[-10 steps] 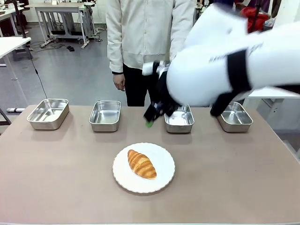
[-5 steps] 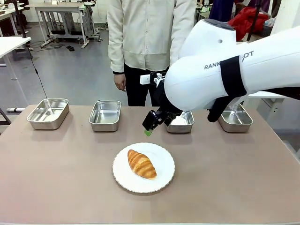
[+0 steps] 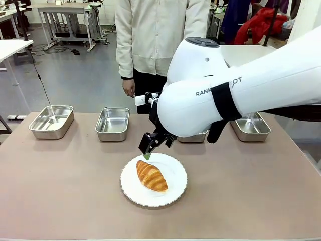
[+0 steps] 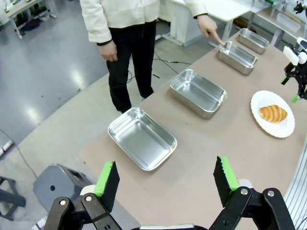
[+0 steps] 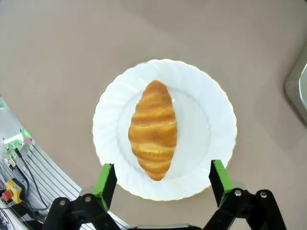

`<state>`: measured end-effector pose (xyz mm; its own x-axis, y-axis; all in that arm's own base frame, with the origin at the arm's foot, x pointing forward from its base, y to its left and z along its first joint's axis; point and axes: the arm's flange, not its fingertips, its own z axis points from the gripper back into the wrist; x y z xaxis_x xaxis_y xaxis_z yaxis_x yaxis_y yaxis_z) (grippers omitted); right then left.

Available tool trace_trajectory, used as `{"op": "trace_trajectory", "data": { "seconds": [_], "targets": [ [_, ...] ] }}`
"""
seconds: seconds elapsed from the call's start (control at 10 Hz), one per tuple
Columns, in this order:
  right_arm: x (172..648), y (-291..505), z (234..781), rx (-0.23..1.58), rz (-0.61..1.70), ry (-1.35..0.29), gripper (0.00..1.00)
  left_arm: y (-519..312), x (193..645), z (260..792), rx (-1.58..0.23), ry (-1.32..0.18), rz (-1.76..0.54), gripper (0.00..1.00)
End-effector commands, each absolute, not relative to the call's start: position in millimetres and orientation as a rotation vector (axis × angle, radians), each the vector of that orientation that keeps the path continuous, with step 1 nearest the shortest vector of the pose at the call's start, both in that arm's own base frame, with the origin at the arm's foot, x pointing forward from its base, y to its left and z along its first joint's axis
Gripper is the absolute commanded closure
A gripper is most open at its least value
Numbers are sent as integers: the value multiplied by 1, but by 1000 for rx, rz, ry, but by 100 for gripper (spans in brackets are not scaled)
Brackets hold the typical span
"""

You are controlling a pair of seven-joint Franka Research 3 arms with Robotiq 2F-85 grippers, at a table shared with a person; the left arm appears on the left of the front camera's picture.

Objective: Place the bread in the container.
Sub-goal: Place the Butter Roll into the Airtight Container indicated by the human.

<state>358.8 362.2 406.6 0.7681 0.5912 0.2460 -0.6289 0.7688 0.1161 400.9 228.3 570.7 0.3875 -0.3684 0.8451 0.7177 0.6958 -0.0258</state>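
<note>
The bread (image 3: 151,175), a golden-brown croissant, lies on a round white plate (image 3: 175,191) in the middle of the table. My right gripper (image 3: 149,150) hangs open just above the plate's far edge. In the right wrist view the bread (image 5: 153,129) lies lengthwise between and ahead of my right gripper (image 5: 161,175), untouched. A person's hand (image 4: 209,29) points at the rim of the third steel container (image 4: 236,57) in the row. My left gripper (image 4: 165,175) is open and empty, high above the table's left end.
A row of steel trays lines the far side: the leftmost (image 3: 51,121), the second (image 3: 112,123), the third (image 3: 193,136) mostly behind my right arm, the rightmost (image 3: 251,125). The person (image 3: 155,35) stands at the far edge.
My right arm has swung left and down, from over the third tray to just above the plate's far edge. The gripper stays open. The bread has not moved.
</note>
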Motion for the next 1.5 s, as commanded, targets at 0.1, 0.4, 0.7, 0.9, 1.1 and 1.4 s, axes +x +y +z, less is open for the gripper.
{"op": "trace_trajectory", "data": {
  "seconds": [0.1, 0.4, 0.7, 0.9, 1.1, 1.4],
  "targets": [
    [355, 424, 378, 105, 678, -138, 0, 229, 399, 572, -431, -952, -729, 0],
    [352, 441, 355, 86, 662, -109, 0, 229, 399, 572, -431, -952, -729, 0],
    [347, 439, 344, 11, 622, -127, 0, 229, 399, 572, -431, -952, -729, 0],
    [347, 433, 338, 2, 610, -122, 0, 229, 399, 572, -431, -952, -729, 0],
    [348, 426, 328, 1, 600, -105, 0, 229, 399, 572, -431, -952, -729, 0],
    [351, 418, 313, 7, 601, -95, 0, 229, 399, 572, -431, -952, -729, 0]
  ]
}}
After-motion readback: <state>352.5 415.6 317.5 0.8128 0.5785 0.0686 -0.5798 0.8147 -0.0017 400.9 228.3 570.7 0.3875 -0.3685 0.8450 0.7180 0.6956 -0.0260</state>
